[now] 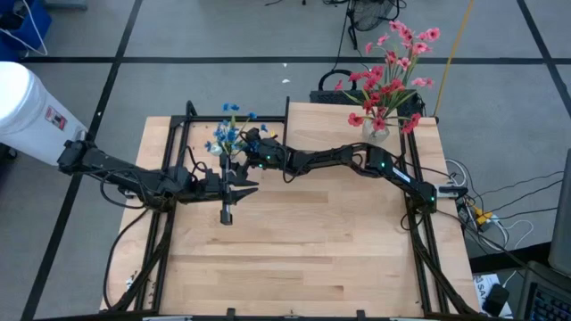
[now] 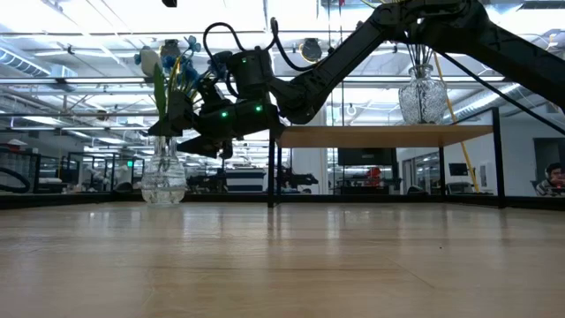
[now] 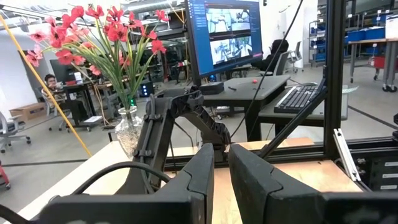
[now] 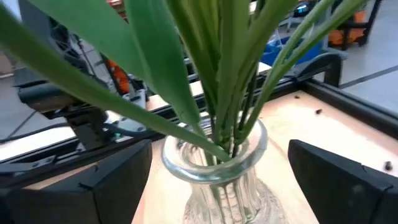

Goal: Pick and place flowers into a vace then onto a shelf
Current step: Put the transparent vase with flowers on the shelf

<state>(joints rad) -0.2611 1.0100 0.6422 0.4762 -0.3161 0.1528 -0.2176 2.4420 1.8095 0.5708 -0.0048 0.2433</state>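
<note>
A clear glass vase [image 2: 163, 177] with blue-petalled flowers [image 1: 228, 134] and long green leaves [image 4: 155, 74] stands on its base on the table, at the far left. My right gripper [image 4: 217, 171] reaches level across the table to it. It is open, with one finger [image 4: 106, 180] on each side of the vase's neck [image 4: 214, 158] and a gap to the glass on both sides. A second vase [image 2: 422, 93] with red-pink flowers [image 1: 391, 67] stands on the raised shelf [image 2: 380, 135] at the far right. My left gripper [image 1: 250, 188] hovers slightly open just near of the blue flowers, holding nothing.
Black frame posts [image 2: 272, 172] carry the shelf and run along the table's edges [image 1: 419, 205]. The wide near part of the wooden tabletop [image 1: 303, 259] lies bare. A white cylinder [image 1: 27, 111] stands off the table's left. Desks, monitors and seated people show in the room beyond.
</note>
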